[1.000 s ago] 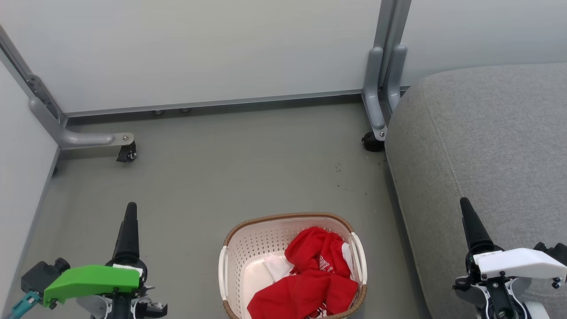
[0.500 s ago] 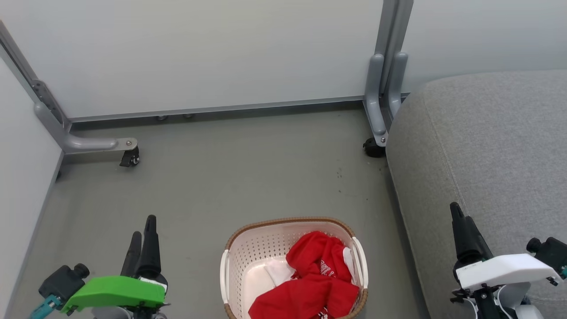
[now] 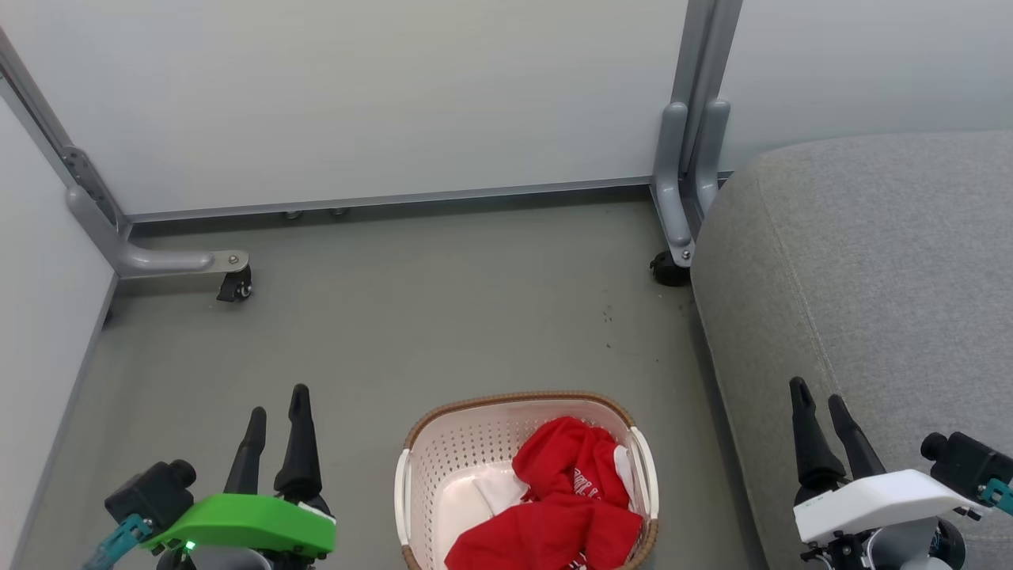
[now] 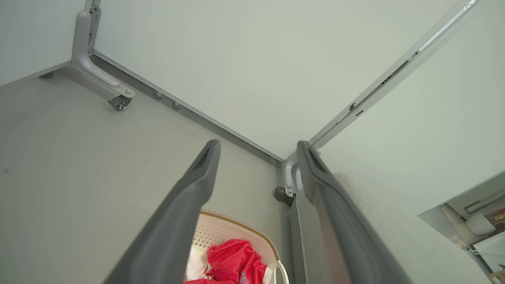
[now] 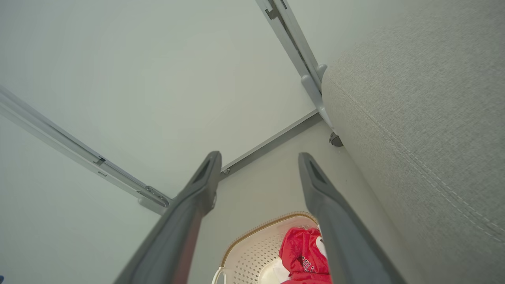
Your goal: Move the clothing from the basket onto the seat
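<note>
1. Red clothes piled in the basket, on bare floor between my grippers.
2. Edge of the seat sits just right of the basket.
3. My left gripper and right gripper: fingers apart, holding nothing.

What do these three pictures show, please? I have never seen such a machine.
This is a wheeled robot with two arms. One picture looks down from its head; the other two look out from its wrists, between the dark prongs. Those prongs belong to its left gripper and right gripper. Both are open and hold nothing. On the grey floor stands a cream-white perforated plastic basket with a brown rim, holding bright red jerseys with white trim. To its right is a large grey fabric sofa seat.
</note>
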